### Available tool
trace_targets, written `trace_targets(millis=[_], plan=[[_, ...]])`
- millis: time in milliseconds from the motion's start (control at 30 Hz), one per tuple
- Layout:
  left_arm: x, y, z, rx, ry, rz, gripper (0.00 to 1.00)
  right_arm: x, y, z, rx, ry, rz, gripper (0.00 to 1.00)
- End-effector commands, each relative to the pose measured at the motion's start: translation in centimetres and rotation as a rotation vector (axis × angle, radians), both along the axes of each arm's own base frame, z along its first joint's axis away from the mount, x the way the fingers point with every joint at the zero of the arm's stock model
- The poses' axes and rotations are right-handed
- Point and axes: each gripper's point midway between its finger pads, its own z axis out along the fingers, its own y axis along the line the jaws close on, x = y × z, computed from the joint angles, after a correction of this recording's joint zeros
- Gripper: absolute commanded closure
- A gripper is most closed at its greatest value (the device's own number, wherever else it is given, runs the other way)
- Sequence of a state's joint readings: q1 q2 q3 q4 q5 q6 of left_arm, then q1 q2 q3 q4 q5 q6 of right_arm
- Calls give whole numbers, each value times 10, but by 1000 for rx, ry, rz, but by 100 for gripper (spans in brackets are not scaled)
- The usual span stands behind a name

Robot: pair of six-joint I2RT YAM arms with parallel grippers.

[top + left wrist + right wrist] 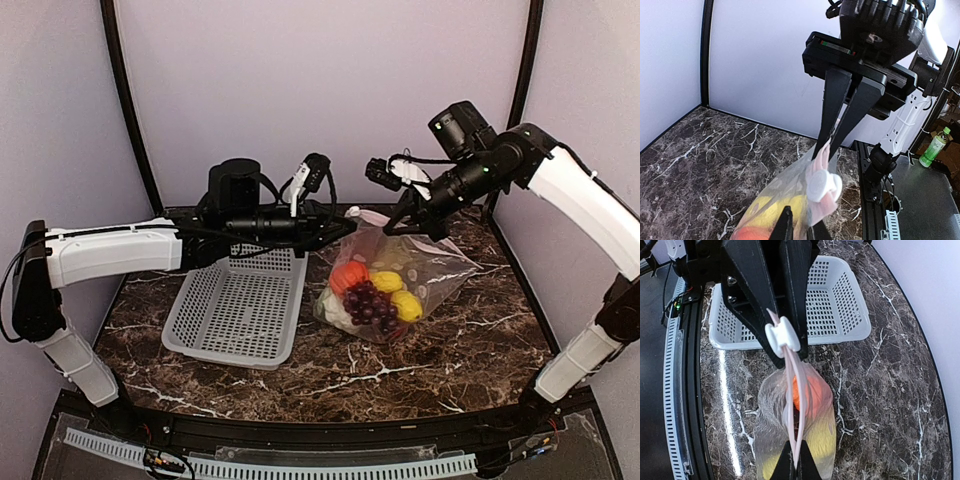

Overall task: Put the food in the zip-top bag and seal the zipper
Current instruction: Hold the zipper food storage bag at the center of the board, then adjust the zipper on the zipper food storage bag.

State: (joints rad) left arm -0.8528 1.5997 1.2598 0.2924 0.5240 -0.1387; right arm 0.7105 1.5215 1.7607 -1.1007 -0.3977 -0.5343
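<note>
A robotics lab test cell is indicated. A dark brown, white-veined marble-patterned tabletop (450, 340) is enclosed at 9, 12 and 3 o'clock by plain pale wall panels (320, 90) set between thin black curved frame posts (125, 110). A white-and-black jointed left robot arm (110, 250) is mounted at 7 o'clock, a matching right arm (585, 205) at 5 o'clock. A white slotted plastic cable duct (300, 466) is run along the 6 o'clock edge.

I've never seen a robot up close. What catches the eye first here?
A clear bag stuffed with bright toy food sits mid-table, its top edge pinched by the left tool and the right tool. A grey basket lies to its left.
</note>
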Motion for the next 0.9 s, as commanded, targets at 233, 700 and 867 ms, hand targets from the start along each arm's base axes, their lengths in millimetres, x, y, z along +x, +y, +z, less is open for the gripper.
trace_targets(millis=[233,700,867], plan=[[-19,6,30,-92,-78,-74,92,-15,4,13,76,29,76,95],[-19,4,30,-99,-36,-80,99,-9,40,36,157,42,125,68],[-23,4,29,-94,-45,-102,99,-4,42,29,140,51,103,68]])
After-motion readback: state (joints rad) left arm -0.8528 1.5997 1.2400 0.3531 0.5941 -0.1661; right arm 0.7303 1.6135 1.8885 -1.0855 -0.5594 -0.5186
